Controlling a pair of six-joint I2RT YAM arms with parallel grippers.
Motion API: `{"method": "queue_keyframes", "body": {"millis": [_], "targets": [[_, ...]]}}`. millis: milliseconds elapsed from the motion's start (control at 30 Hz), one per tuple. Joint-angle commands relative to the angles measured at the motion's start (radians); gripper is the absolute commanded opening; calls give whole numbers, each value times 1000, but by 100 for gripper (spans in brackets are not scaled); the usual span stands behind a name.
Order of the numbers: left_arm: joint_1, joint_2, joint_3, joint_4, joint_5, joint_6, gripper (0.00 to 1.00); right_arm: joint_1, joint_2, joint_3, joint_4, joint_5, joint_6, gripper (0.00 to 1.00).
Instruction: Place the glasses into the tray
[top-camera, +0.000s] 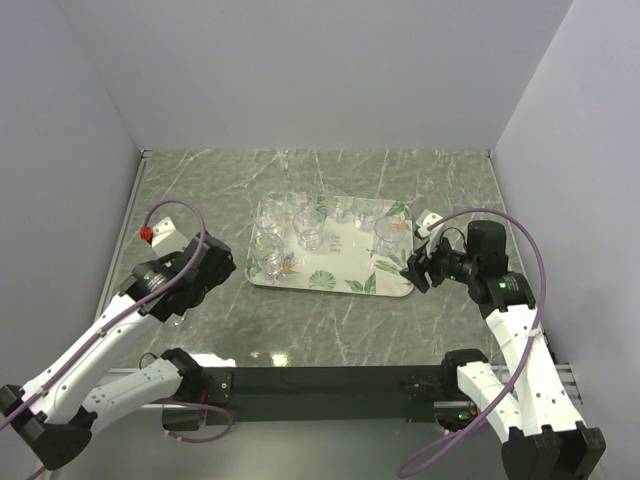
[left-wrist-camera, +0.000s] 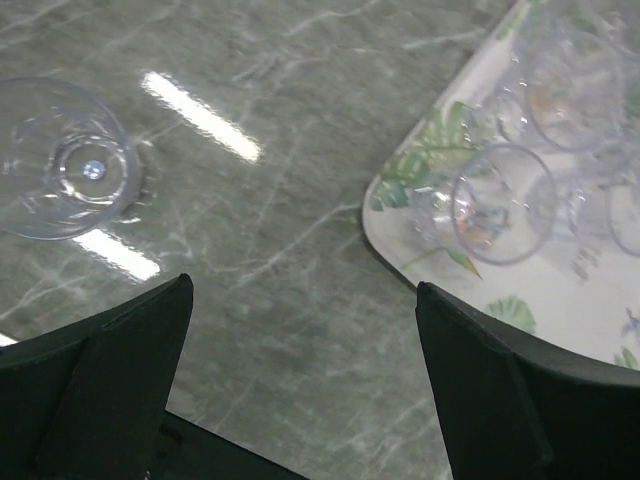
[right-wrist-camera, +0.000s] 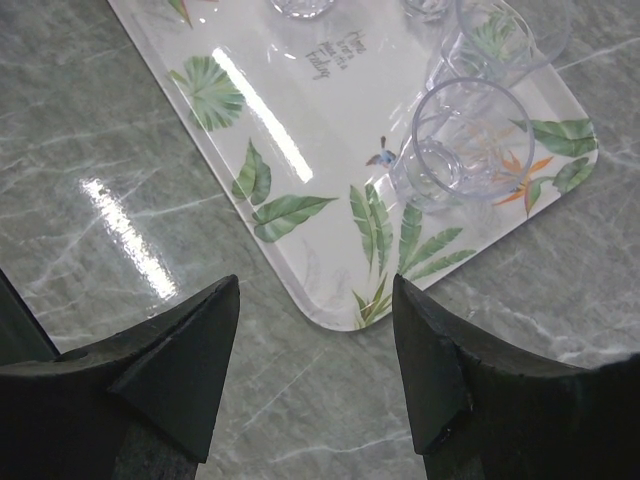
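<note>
Most of the glasses (top-camera: 300, 225) stand on the tray (top-camera: 335, 272), crowded toward its far and left parts, with two more near its right end. A lone glass (left-wrist-camera: 68, 158) sits off the tray on the bench (top-camera: 300, 325), well apart from the tray's corner. The left end effector (left-wrist-camera: 302, 290) hangs over bare bench beside the tray, spread wide and empty. The right end effector (right-wrist-camera: 315, 290) hovers at the tray's near right corner, its jaws partly spread with nothing between them.
</note>
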Motion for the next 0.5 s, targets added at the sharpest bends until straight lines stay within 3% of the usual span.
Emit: {"method": "queue_keyframes", "body": {"millis": [0,133,333,467], "targets": [[53,30,-15,-18,-79,-34,99,-10,-24,-6,16,-9,-6,70],[278,79,-49,111,17,118,97,-22,-33,-6,14,-15,-6,70],[427,97,-102,206,83,185,95,-44,-41,-9,13,-29,-4,70],[497,174,-125,174,74,137,91,-45,-36,-8,14,-29,-4,70]]}}
